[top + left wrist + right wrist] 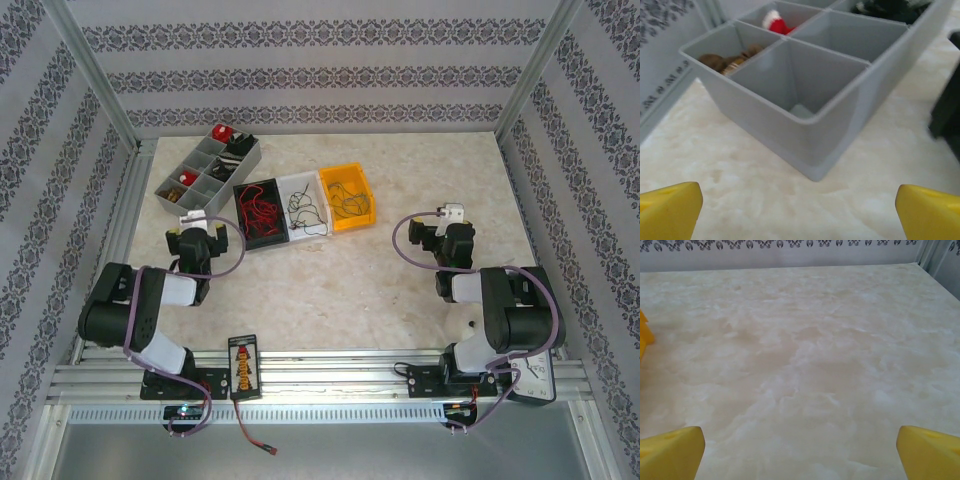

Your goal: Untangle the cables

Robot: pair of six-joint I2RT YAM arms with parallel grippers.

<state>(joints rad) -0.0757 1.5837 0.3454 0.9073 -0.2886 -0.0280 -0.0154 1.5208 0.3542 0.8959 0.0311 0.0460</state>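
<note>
The cables are thin wires lying in three small bins mid-table: a red bunch (258,212) in the black bin (268,240), black strands (303,210) in the white bin (297,180), and dark strands (347,197) in the yellow bin (367,214). My left gripper (193,226) (800,215) stands open just short of the near corner of a grey compartment box (805,135), left of the black bin, nothing between its yellow fingertips (670,210). My right gripper (437,226) (800,455) is open over bare table, right of the yellow bin, whose corner (644,335) shows at the left edge.
The grey compartment box (205,170) at the back left holds small red, brown and black parts. A black card (241,365) with a lead and red plug lies on the front rail. Aluminium frame posts and patterned walls enclose the table (330,290).
</note>
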